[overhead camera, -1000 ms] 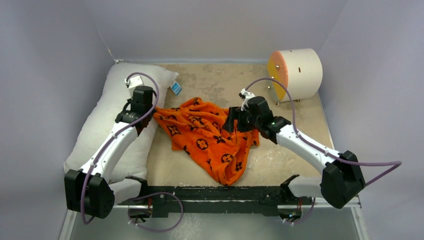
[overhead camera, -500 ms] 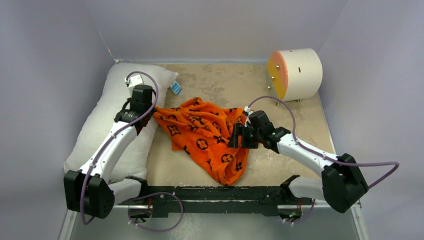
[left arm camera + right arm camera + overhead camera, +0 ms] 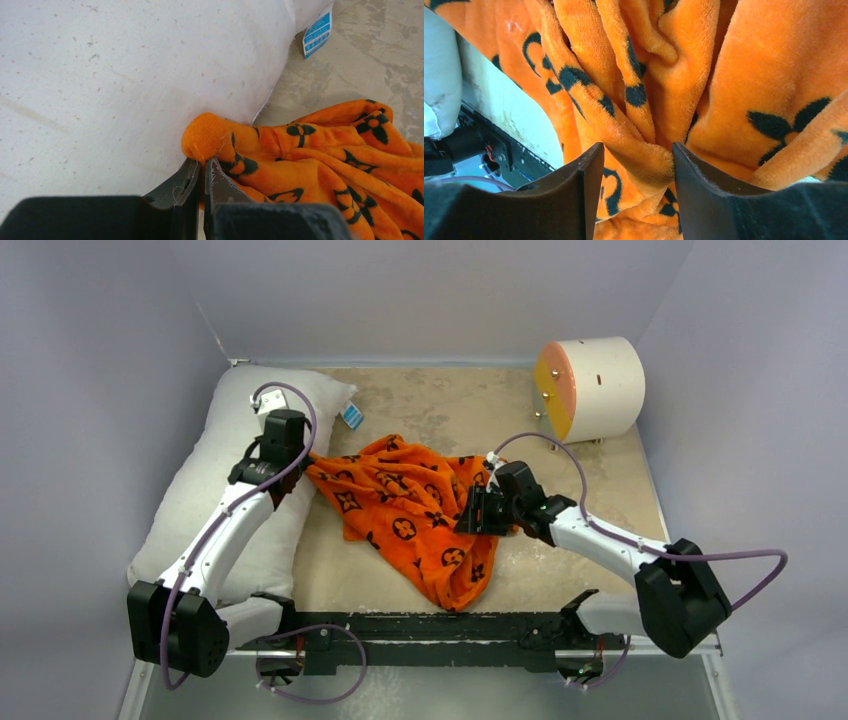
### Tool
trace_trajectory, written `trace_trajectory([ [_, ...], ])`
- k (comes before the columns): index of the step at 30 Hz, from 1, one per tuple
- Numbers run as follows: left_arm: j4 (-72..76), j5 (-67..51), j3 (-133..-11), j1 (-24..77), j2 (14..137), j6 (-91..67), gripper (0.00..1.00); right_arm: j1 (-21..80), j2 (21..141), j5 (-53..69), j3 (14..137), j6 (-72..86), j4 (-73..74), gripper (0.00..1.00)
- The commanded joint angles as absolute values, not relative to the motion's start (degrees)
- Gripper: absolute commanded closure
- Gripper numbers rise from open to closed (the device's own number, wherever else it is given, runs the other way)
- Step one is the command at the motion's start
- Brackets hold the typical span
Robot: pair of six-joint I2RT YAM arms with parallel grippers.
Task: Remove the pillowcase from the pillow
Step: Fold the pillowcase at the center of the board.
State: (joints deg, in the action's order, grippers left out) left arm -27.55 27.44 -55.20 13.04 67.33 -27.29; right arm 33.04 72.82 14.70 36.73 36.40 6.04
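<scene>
Pillow placement: it lies along the table edge at 9 o'clock in the top view, bare white, with its long axis running from 7 toward 11 o'clock. A small blue tag hangs off its far corner, on the 3 o'clock side.

My left arm lies across the pillow. My left gripper sits at the pillow's 3 o'clock edge. Its jaws are closed and pinch a bunched corner of the pillowcase. The orange nub of that corner bulges just past my fingertips and rests against the white fabric.

Pillowcase placement: it lies crumpled at the table centre, wholly off the pillow. It touches the pillow only at the corner I pinch. From there it spreads toward 5 o'clock, reaching near the front rail.

My right gripper is at the pillowcase's 3 o'clock edge and points toward 9 o'clock. Its jaws stand apart and straddle a raised fold of the orange fabric. The fold fills most of the gap and touches one finger.

A white cylinder with an orange face lies at the table's 1 o'clock corner, well apart from the fabric.
</scene>
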Motion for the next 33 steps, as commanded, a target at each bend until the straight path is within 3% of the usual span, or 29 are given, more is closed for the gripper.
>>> trace_trajectory([
  [1,-26.19,27.82,-58.32,12.7,66.26,-27.23,1.0,32.96,72.91,16.45,36.37,37.06,2.19,0.48],
  [4,-25.72,27.34,-58.22,12.74,66.25,-27.58,1.0,32.96,72.16,16.85,35.96,37.25,2.03,0.58],
  [9,-24.92,25.33,-59.6,12.74,67.32,-27.01,1.0,32.96,70.55,18.78,35.95,37.08,3.92,1.0],
  [16,-25.22,23.93,-63.9,12.74,69.72,-25.78,1.0,32.96,63.7,16.99,40.14,36.42,8.46,1.0],
  [23,-24.06,23.77,-66.52,12.74,68.61,-26.69,1.0,32.92,58.65,4.72,49.99,32.04,14.13,1.0],
  [28,-23.36,23.6,-78.91,12.74,72.65,-25.87,1.0,27.42,63.52,-6.57,66.88,21.28,16.11,1.0],
  [33,-23.02,22.31,-99.77,10.04,86.3,-26.74,1.0,13.96,75.83,-1.83,90.6,17.74,13.7,1.0],
])
